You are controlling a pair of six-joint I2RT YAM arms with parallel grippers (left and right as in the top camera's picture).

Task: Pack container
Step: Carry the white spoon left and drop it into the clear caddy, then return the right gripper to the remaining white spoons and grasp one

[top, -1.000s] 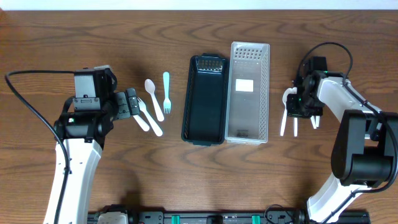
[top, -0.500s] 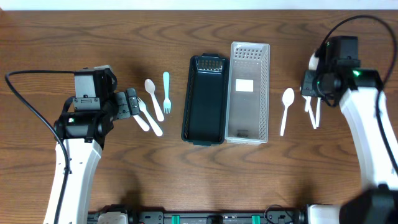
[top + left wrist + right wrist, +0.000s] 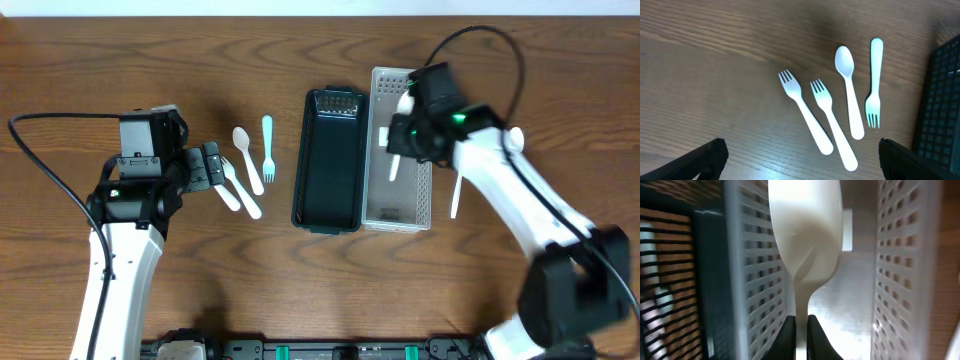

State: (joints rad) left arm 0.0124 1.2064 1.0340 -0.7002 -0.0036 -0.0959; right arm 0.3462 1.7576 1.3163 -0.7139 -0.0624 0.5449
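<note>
My right gripper (image 3: 402,140) is shut on a white plastic spoon (image 3: 805,240), holding it by the handle over the white perforated container (image 3: 425,150). In the right wrist view the jaws (image 3: 801,332) pinch the handle, with the bowl pointing away between the container's walls (image 3: 900,255). A black tray (image 3: 330,160) lies beside the container on its left. My left gripper (image 3: 212,167) is open and empty, next to two white forks (image 3: 805,115), a white spoon (image 3: 850,90) and a teal fork (image 3: 874,85).
Another white spoon handle (image 3: 456,197) shows on the table right of the container, partly under my right arm. The black tray's edge (image 3: 942,115) is at the right of the left wrist view. The wooden table edge runs along the top.
My right arm has lifted from the cutlery at the table's right and swung left over the white container with the spoon in its jaws. The left arm has not moved.
</note>
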